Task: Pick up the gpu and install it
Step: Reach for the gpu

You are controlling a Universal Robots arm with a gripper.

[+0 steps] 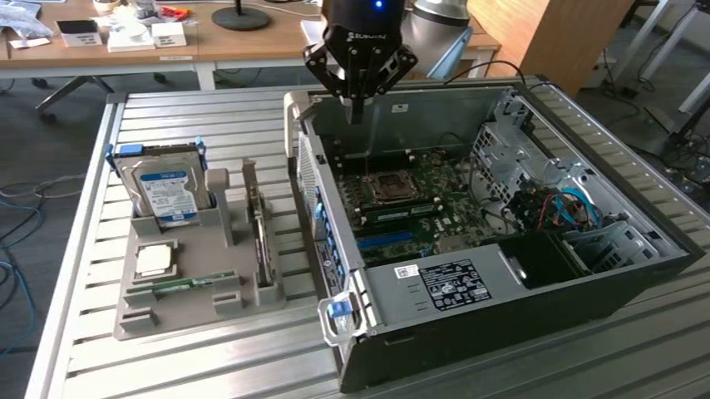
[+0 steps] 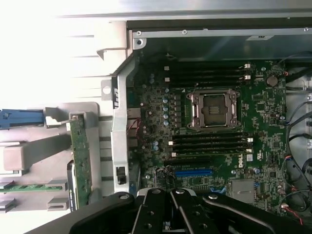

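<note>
Gripper [image 1: 355, 106] hangs over the open computer case [image 1: 477, 328], fingers together on nothing, with clear air above the motherboard [image 1: 444, 191]. The gpu [image 1: 259, 241] stands on edge in the gray holder [image 1: 178, 317], along the holder's edge beside the case.

An open computer case [image 1: 500, 332] lies on its side on the slatted metal surface [image 1: 189, 116]. Its green motherboard [image 1: 444, 204] faces up, with the processor socket [image 1: 391, 187] near the middle. Just beside the case, toward the exterior view's left, a grey holder [image 1: 189, 314] carries an upright hard drive [image 1: 166, 193], a flat processor chip [image 1: 153, 260] and a green memory stick [image 1: 178, 285]. A wooden desk [image 1: 255, 41] stands behind.
</note>
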